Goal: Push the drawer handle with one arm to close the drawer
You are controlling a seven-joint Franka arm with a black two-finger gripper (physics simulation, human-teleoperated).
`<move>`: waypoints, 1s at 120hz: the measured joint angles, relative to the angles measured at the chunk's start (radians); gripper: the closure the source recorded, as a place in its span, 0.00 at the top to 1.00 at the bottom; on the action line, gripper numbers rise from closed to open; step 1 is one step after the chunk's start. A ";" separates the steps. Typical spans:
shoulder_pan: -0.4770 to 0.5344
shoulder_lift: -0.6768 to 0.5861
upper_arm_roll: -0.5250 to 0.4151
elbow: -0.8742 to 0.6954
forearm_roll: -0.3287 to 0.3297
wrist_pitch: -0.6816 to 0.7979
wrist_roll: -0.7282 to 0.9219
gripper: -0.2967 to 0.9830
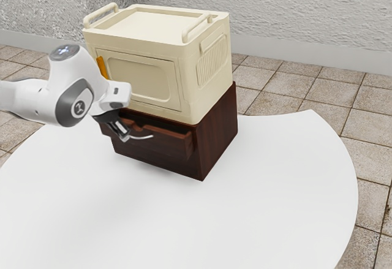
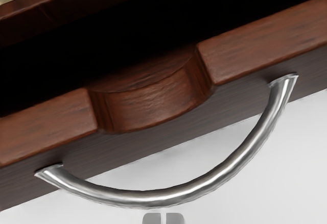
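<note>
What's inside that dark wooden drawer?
The drawer stands partly open, but its inside is deep black shadow, so I can't make out any contents. Its back part is hidden within the chest, under the cream box.

You are in a simulated plain room, and its fittings look more like a home than a workshop, though you cannot tell which room of one. Your exterior view shows rough, pale grey textured walls (image 1: 294, 11) meeting in a corner, with a smooth light skirting band (image 1: 306, 57) along their foot. Below that you have a floor (image 1: 291, 88) of square, mottled brownish tiles with darker joints. You are working at a smooth white table (image 1: 269, 201) with a curved outer edge. The household look comes from the dark reddish wooden drawer unit (image 1: 215, 135) and the cream storage cabinet (image 1: 141, 76) on top of it.
</note>
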 joint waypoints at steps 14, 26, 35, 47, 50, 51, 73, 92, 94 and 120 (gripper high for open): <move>0.000 0.023 0.000 0.001 0.005 0.038 0.000 0.15; 0.001 0.035 0.000 0.004 0.011 0.068 0.001 0.15; 0.002 0.041 0.000 0.014 0.015 0.084 0.002 0.16; 0.005 0.062 -0.001 0.037 0.024 0.102 0.002 0.16; 0.005 0.067 0.000 0.041 0.027 0.107 0.003 0.16; 0.006 0.069 0.000 0.042 0.028 0.108 0.003 0.15; 0.009 0.100 0.000 0.051 0.038 0.140 0.003 0.15; 0.015 0.037 0.000 -0.008 0.036 0.126 -0.005 0.15; 0.019 0.006 -0.001 -0.029 0.035 0.113 -0.009 0.15; 0.000 -0.469 -0.084 -0.087 -0.105 -0.421 -0.095 0.38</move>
